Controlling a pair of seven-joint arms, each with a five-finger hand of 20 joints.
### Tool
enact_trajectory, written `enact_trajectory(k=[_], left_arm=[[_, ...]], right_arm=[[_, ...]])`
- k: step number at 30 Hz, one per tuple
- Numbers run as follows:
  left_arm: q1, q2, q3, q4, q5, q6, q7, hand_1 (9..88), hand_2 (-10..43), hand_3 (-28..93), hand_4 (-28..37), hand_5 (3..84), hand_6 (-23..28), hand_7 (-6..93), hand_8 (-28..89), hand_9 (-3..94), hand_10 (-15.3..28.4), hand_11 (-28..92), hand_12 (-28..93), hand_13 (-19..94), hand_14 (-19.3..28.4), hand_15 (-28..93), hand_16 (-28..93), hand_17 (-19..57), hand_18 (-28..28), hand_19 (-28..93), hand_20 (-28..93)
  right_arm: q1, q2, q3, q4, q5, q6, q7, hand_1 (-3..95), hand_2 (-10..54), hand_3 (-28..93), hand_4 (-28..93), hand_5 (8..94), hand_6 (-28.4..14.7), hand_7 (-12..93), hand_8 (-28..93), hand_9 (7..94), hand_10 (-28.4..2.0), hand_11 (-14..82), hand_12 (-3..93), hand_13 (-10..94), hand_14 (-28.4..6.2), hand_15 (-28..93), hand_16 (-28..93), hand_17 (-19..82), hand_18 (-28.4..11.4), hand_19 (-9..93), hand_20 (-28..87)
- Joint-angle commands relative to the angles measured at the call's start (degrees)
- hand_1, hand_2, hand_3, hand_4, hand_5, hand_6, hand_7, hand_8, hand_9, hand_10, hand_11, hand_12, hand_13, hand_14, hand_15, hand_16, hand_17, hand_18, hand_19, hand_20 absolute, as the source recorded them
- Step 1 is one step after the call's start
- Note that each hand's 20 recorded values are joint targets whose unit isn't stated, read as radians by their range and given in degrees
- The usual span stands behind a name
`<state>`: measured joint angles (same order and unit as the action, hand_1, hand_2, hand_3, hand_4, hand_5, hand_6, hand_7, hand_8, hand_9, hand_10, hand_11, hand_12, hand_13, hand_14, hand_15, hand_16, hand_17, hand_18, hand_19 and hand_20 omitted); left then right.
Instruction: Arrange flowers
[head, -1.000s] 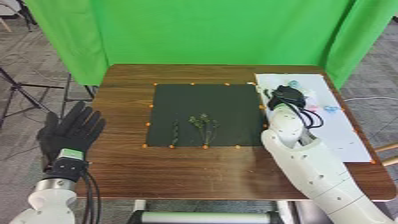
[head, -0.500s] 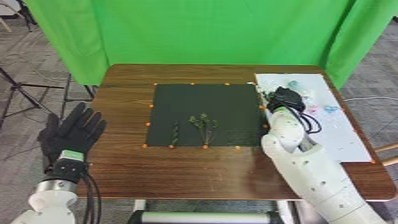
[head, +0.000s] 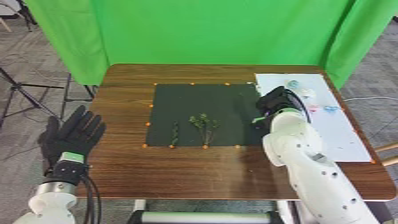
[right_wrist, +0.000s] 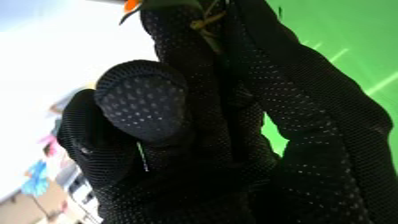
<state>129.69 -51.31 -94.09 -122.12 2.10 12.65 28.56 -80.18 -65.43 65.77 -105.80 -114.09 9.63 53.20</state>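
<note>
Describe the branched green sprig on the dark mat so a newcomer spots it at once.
On the brown wooden table lies a dark rectangular mat. Near the mat's front edge is the sprig, thin stems topped by leafy tufts. It fans out, unlike the narrow green sprig on its left.

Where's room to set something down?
Bare patches: the dark mat beyond the green sprigs, and the wooden table between mat and near edge, left of the right arm. Crowded: the mat's right edge, by the right hand, and the white sheet's far end, with flowers.

Green sprigs (head: 203, 122) flat on mat (head: 202, 98), seemingly blue bloom (head: 331, 109) on sheet (head: 345, 136)
</note>
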Motion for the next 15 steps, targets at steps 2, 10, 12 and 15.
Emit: enact_trajectory(k=[2,10,12,15], left_arm=[[1.09,0.21,-0.99,-0.81,-0.69,1.05,0.29,28.1,16.9,73,-28.3,46.1,7.4,17.7,-10,42.2,14.9,28,12,32,15.8,52,-8,-4.0,13.9,39,11],[1.41,1.12,-1.31,-1.07,-0.87,1.18,1.18,28.1,17.0,73,-28.3,46.2,7.5,18.1,-10,42.3,14.8,28,12,32,15.8,52,-8,-4.0,13.9,39,11],[1.36,1.12,-1.29,-1.06,-0.97,1.34,1.24,28.1,17.0,73,-28.3,46.2,7.4,18.1,-10,42.3,14.8,28,12,32,15.7,52,-8,-4.0,13.9,39,11],[1.29,1.18,-1.14,-1.09,-0.89,1.35,1.03,28.1,17.1,73,-28.3,46.2,7.4,18.2,-10,42.3,14.8,28,12,32,15.8,52,-8,-4.0,13.9,39,11]], right_arm=[[-7.09,-3.06,-1.71,-5.18,-5.18,-2.91,0.76,53.0,-9.5,74,-20,79.7,-2.2,32,24,87.2,-11.4,20.7,46.9,87,-6.1,59,31,59,-21.2,93,52],[-8.92,-5.15,-3.05,-4.53,-7.01,-4.85,1.98,52.2,-9.5,74,-20,77.1,-2.7,37,22,85.9,-11.6,24.0,46.3,87,-6.1,60,32,59,-20.9,93,52],[-9.01,-5.22,-3.32,-4.21,-8.14,-4.94,2.25,52.2,-9.5,74,-20,77.0,-2.7,37,22,85.8,-11.6,24.4,46.2,87,-6.0,60,32,59,-20.9,93,52],[-10.05,-5.5,-3.02,-4.47,-9.19,-6.17,3.24,52.1,-9.5,74,-19,76.8,-2.7,38,22,85.6,-11.7,25.0,45.9,87,-6.0,60,32,60,-20.9,93,52]])
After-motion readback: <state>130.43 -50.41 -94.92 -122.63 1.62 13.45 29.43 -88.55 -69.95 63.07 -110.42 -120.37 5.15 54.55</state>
